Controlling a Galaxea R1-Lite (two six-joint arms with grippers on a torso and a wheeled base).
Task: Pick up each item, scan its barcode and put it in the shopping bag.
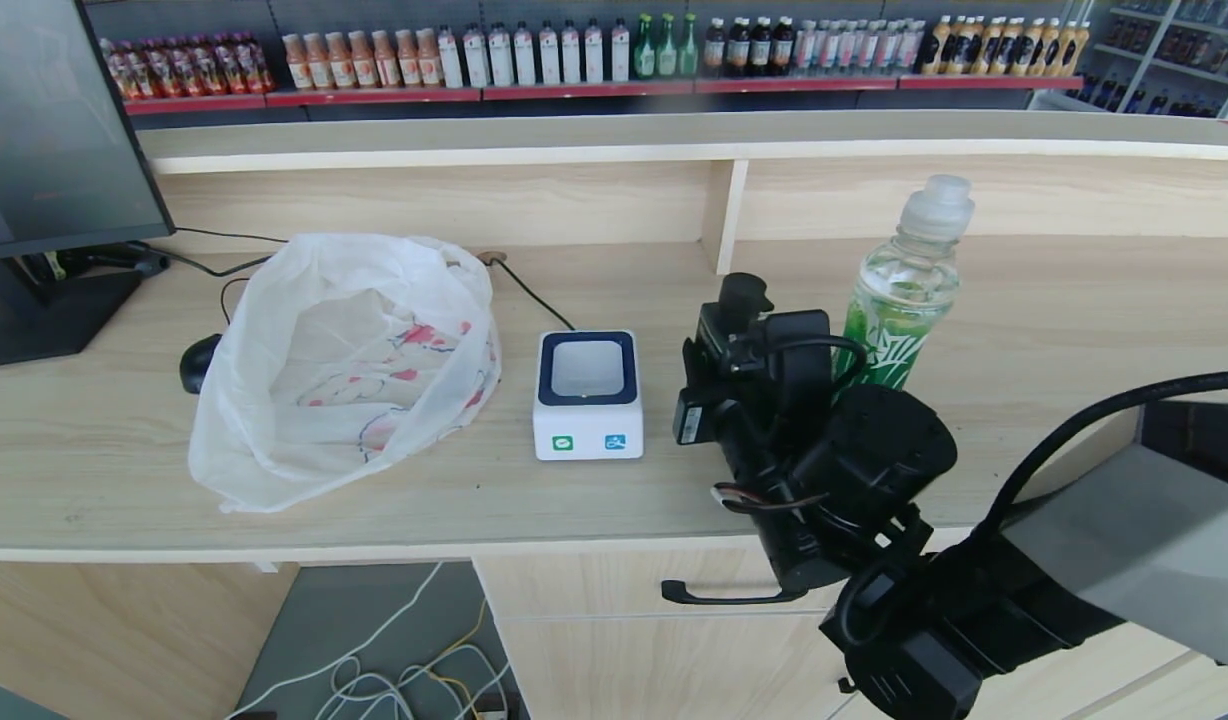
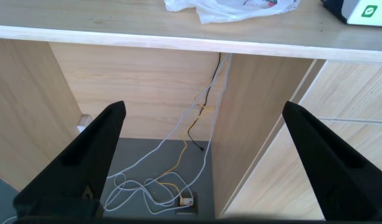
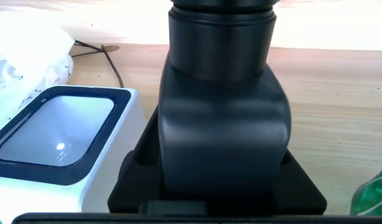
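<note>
A: Bottle (image 1: 904, 300), where?
B: Upright on counter (image 1: 1074, 330), R of scanner (image 1: 588, 392), just beside R gripper (image 1: 749, 330). Nothing's gripping it, so not scanned yet, I'd say.
A: R gripper spread or pressed shut?
B: Neither, it's partly open. It sits betw. scanner and bottle, holding a black object.
A: L gripper (image 2: 203, 107)?
B: Spread wide, empty, just above counter height. Out of the way, I reckon.
A: Bag (image 1: 344, 360)?
B: L of scanner, mouth gaping up for easy drop-in. Scanner window faces up, so barcode goes face-down.
</note>
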